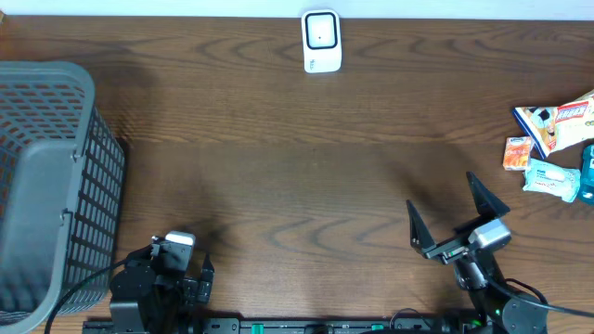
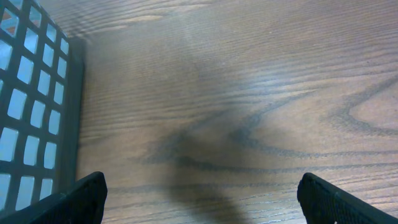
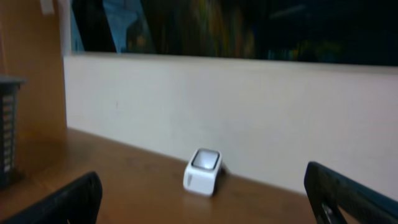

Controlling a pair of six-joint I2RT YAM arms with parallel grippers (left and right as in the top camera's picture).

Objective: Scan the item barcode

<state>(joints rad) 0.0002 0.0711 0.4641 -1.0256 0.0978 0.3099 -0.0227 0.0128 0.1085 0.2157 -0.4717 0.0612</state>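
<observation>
Left wrist view: two dark fingers [image 2: 74, 202] of the left gripper [image 2: 199, 208] sit at the bottom corners of the frame, spread wide. I see only bare wood grain between them, so it holds nothing. The grey mesh wall of the basket [image 2: 34, 112] runs up the left side, just beside that gripper.

Overhead: the left arm is folded low at the front edge of the table [image 1: 306, 167], close to the basket's front right corner. The basket stands at the far left of the table, partly out of frame.

The right gripper [image 1: 452, 215] is at front right, above open tabletop. Its jaws stand far apart, angled toward the back of the table, with nothing between them. It touches none of the goods.

Scanner [image 1: 322, 41]: a small white unit with a dark window, at the back edge near the middle, well apart from both arms. The right wrist camera looks across the table at it. There it stands against the pale wall [image 3: 217, 106], framed between the right gripper's two fingertips.

The goods to scan lie in a cluster at the right edge, beyond the right gripper:
- snack packet [image 1: 557, 121], white and red, furthest back.
- orange box [image 1: 518, 151], small, just beside the snack packet.
- pale packet [image 1: 551, 179], light blue and white, nearest the front.
- a blue thing cut off by the frame edge; I cannot tell what it is.

No barcode is legible from any view.
</observation>
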